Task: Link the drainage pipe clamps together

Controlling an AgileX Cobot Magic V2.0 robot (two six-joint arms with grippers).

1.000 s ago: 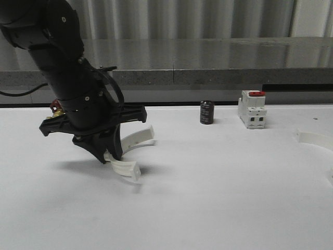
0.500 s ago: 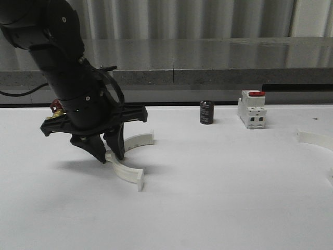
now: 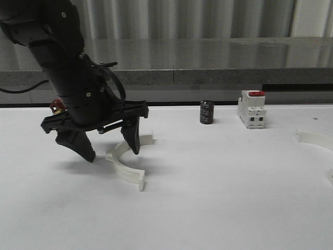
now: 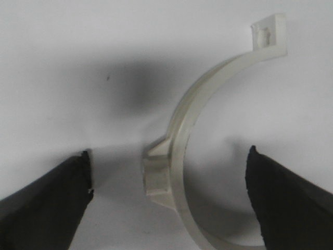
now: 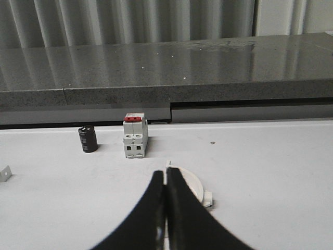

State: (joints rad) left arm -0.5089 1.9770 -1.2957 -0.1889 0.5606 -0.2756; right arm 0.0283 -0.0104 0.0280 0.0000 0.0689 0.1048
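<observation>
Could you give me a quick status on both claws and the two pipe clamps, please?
Left claw open, straddling near clamp lying flat on table. Right claw shut, empty. Second clamp far right, apart. Black cylinder and switch behind, not blocking.

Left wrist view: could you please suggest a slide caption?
Open left gripper straddling a white half-ring clamp lying on the table, fingers clear of it.

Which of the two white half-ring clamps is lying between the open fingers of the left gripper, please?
The clamp on the left of the table, between the open left gripper fingers. The other clamp lies far off at the table's right edge.
</observation>
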